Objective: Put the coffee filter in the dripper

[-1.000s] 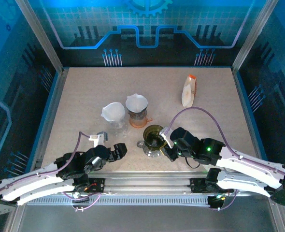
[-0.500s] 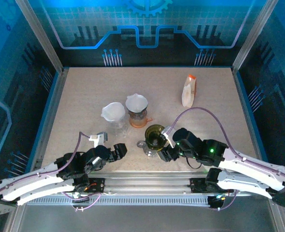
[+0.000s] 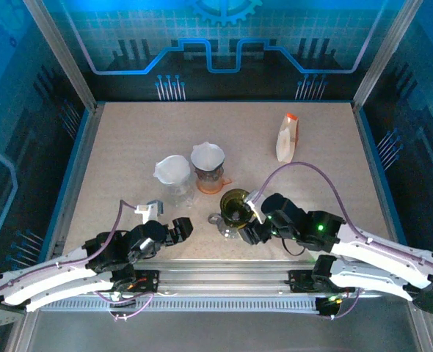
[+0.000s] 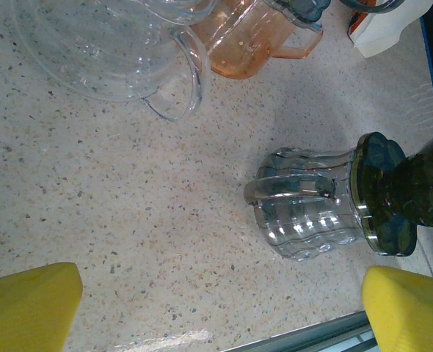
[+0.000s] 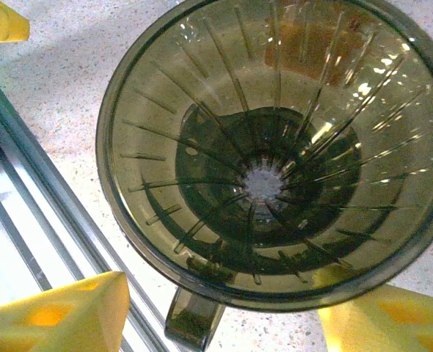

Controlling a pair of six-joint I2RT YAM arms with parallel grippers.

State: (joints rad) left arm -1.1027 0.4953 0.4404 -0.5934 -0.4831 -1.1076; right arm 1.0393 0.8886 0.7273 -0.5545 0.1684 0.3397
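The olive-green see-through dripper (image 3: 235, 204) stands on a clear glass server (image 4: 308, 213) near the table's front middle. Its ribbed cone (image 5: 275, 147) is empty, with the handle (image 5: 193, 323) pointing toward me. My right gripper (image 3: 250, 224) is open just right of it; its yellow fingertips (image 5: 62, 312) stand on either side of the near rim without touching. A white coffee filter (image 3: 207, 155) sits in an orange-based cup behind the dripper. Another white filter (image 3: 172, 169) sits in a clear cup. My left gripper (image 3: 180, 228) is open and empty, low over the table to the dripper's left.
A white and orange packet (image 3: 287, 138) stands at the back right. The clear cup (image 4: 106, 44) and orange cup (image 4: 253, 44) stand close together behind the left gripper. The metal front rail (image 5: 26, 213) runs just below the dripper.
My right gripper has gone from shut to open, letting go of the dripper's rim. The left arm has not moved.
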